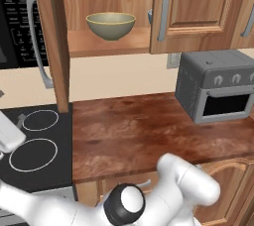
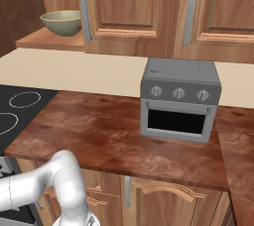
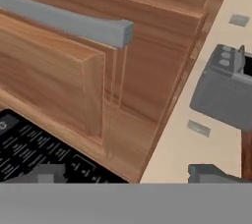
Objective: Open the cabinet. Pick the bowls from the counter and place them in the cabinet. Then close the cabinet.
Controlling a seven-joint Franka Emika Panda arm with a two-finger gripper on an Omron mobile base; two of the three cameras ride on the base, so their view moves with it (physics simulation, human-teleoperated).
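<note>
Our two dark fingertips [image 3: 49,173] stand wide apart at the bottom of the hand view, with nothing between them; the gripper [image 3: 129,174] holds nothing. Just ahead of them we see the edge of a raised-panel warm brown wooden door and its long grey bar handle [image 3: 69,21], close to the fingers but not touched.

From the left base view we see the wide warm brown wooden wall cabinet [image 1: 193,12] with its left door [image 1: 52,36] swung open toward us, edge-on, while its right door is shut with its vertical grey bar handle [image 1: 164,9] along the left edge. On the open shelf sits the dull olive-yellow round bowl [image 1: 110,25], upright, near the front edge of the shelf. Just beside the edge of the shut door a sliver of the second bowl, bluish [image 1: 150,17], peeks out; most of it is hidden.

Below, the glossy reddish-brown wood-grain counter [image 1: 129,136] carries a grey boxy toaster oven [image 1: 216,91] with three knobs at its back right corner. Left of the counter lies the black stovetop with white rings [image 1: 34,145], and a black microwave hangs above it.
</note>
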